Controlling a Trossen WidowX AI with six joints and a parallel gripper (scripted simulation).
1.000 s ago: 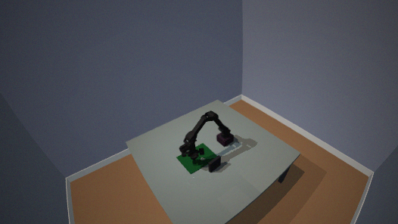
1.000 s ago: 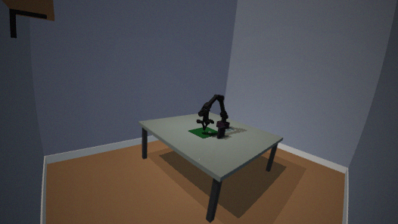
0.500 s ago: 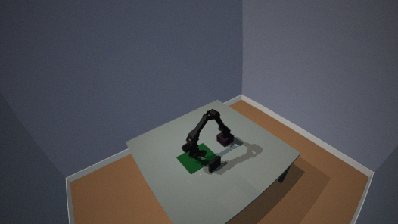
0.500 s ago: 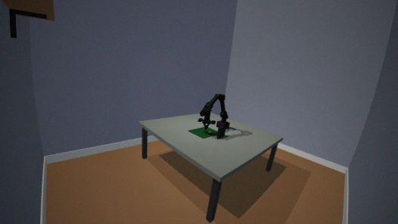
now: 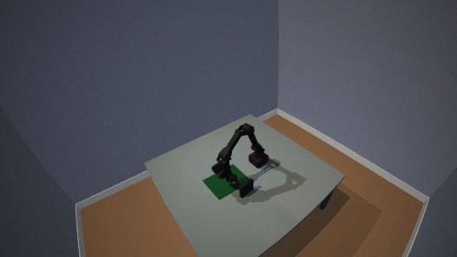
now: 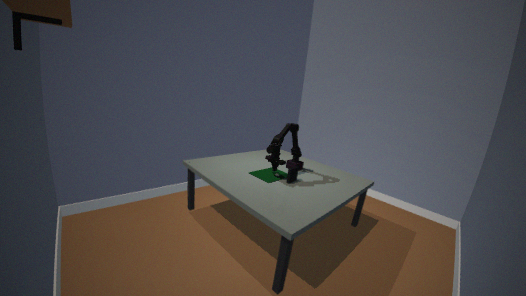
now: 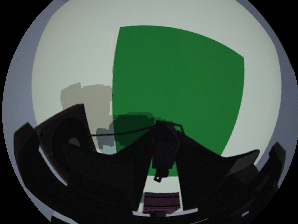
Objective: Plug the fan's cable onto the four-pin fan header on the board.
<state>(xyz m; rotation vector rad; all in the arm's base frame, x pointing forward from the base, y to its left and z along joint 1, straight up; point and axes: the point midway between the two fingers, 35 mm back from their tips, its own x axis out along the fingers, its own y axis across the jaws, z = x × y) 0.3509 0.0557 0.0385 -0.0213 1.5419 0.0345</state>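
Note:
The green board (image 5: 216, 187) (image 6: 261, 175) (image 7: 175, 80) lies flat on the table. My gripper (image 5: 231, 178) (image 6: 275, 167) (image 7: 164, 133) is over the board, shut on the dark cable plug (image 7: 166, 142). The plug appears to be held above the board, but its exact height cannot be told. A thin dark cable (image 7: 112, 134) runs from the plug to the black fan (image 5: 247, 187) (image 6: 292, 175) (image 7: 73, 141), which stands upright at the board's edge. The four-pin header cannot be made out; the gripper and shadow cover part of the board.
The arm's dark purple base (image 5: 258, 160) (image 6: 295, 164) (image 7: 161, 202) stands on the table (image 5: 187, 174) (image 6: 235, 185), beyond the board and the fan. The arm arches from it over to the board. Arm shadows fall on the table and the board.

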